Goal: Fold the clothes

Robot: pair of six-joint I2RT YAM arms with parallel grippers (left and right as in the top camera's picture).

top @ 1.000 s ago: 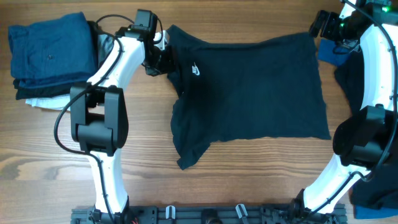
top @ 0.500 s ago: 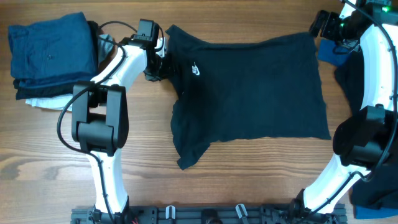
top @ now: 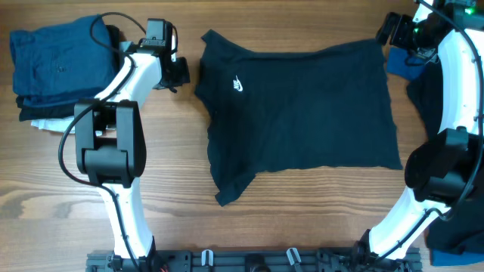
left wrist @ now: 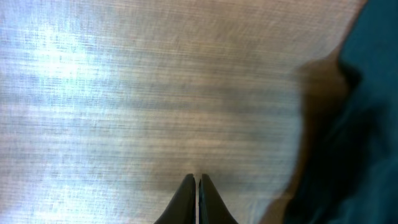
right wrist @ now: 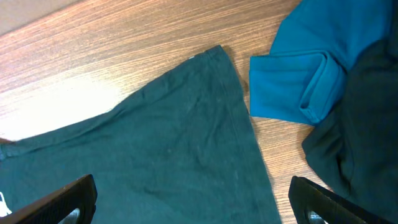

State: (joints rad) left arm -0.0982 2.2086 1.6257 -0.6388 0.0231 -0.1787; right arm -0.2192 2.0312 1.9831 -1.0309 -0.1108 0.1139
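The shirt [top: 302,106] is spread flat, unfolded. The left end effector [top: 175,73] is closed on nothing, the right end effector [top: 393,32] spread wide. An edge must be gripped next.

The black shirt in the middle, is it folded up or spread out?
Spread out, not folded yet. The black shirt lies flat and open across the table, with its small white logo showing on top.

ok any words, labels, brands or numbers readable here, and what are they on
No readable text in any view.
Small white mark on the chest of the dark navy shirt: a logo or label, too small and blurred to read.
Folded blue clothes at the left: no writing visible.
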